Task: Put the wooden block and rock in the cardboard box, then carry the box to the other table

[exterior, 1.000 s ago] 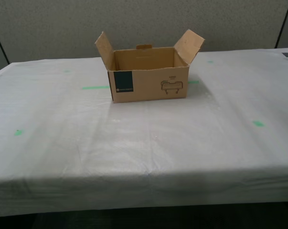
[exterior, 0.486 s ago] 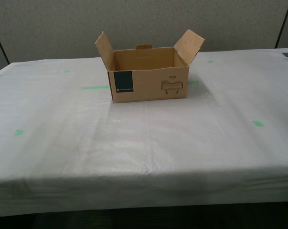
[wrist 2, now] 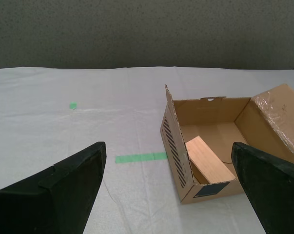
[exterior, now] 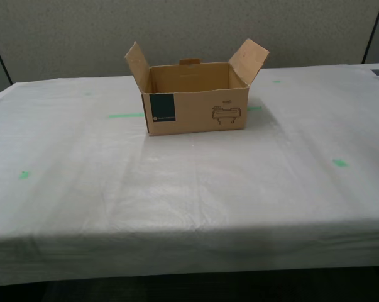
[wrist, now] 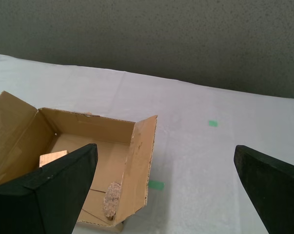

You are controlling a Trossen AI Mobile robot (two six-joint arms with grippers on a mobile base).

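Wrist views alone show wooden block [wrist 2: 207, 160], rock [wrist: 111, 198] inside cardboard box [exterior: 195, 108], both grippers wide

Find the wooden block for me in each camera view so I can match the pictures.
Exterior view: not visible; the cardboard box hides its floor.
Second wrist view: wooden block lies inside the box.
First wrist view: one corner shows inside, behind a fingertip.
Shared landmark: the box.
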